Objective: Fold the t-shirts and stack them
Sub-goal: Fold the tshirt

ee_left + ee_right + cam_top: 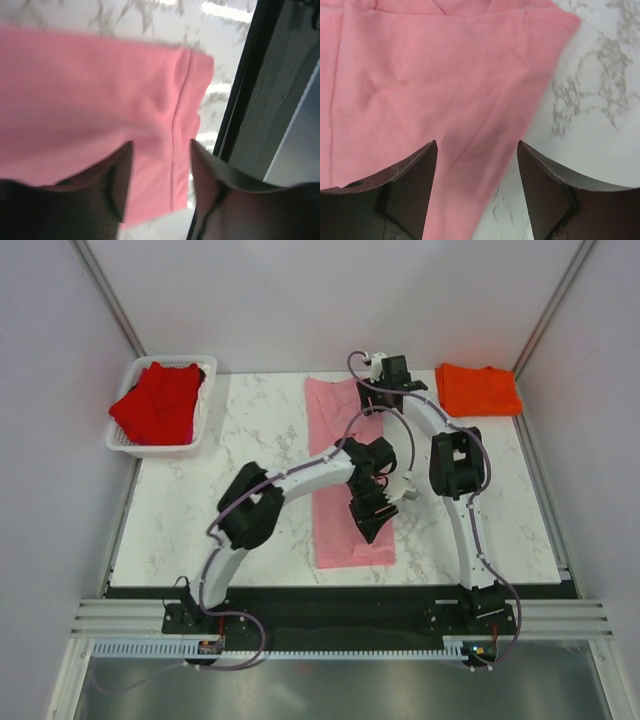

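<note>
The light pink t-shirt (330,410) lies folded into a long strip down the middle of the marble table (260,430). My left gripper (372,525) is open just above the strip's near right part; in the left wrist view (162,150) a hem seam of the pink cloth (100,90) runs between the fingers. My right gripper (372,390) is open over the strip's far right corner, and the pink cloth (420,75) lies between its fingers (477,145). The bright orange t-shirt (478,388) lies folded at the back right. The deep red t-shirt (155,402) lies bunched in the basket.
A white mesh basket (125,445) stands at the back left corner. Grey walls close in the table on three sides. A dark strip and metal rail (330,592) run along the near edge, also seen in the left wrist view (240,100).
</note>
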Controlling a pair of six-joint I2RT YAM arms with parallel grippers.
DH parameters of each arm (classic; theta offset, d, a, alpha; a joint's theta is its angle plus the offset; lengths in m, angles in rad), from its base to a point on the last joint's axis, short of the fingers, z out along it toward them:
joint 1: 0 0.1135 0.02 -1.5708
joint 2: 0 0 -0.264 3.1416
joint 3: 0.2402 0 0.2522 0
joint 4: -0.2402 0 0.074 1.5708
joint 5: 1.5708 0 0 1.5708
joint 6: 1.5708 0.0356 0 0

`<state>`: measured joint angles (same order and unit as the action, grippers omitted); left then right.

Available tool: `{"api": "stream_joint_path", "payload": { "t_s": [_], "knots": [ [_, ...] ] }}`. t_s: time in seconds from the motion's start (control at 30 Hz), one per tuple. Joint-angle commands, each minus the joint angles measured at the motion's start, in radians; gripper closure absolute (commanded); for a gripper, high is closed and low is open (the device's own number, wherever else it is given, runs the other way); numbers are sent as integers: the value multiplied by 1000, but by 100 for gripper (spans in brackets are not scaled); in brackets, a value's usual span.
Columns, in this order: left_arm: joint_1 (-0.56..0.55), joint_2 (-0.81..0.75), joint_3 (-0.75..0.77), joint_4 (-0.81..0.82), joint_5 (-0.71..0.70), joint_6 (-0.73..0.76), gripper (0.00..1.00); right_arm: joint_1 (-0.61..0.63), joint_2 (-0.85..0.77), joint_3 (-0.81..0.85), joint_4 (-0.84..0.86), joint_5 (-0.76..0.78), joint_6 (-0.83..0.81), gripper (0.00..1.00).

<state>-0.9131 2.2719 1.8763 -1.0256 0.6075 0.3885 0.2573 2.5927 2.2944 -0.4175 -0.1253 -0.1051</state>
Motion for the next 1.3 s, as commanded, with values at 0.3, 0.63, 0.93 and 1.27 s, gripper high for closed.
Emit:
{"api": "stream_joint_path", "payload": {
  "t_s": [0.3, 0.63, 0.93, 1.27],
  "knots": [
    [273, -722, -340, -28, -237, -524, 0, -76, -900, -833, -29, -126, 199, 26],
    [461, -730, -704, 180, 43, -855, 18, -76, -1302, -1424, -199, -507, 321, 32],
    [453, -703, -996, 390, 43, -1016, 25, -63, -1314, -1639, -201, -539, 487, 35],
    [393, -664, -1157, 591, -26, -1201, 29, 16, -1074, -1604, -190, -452, 521, 42]
  ]
}}
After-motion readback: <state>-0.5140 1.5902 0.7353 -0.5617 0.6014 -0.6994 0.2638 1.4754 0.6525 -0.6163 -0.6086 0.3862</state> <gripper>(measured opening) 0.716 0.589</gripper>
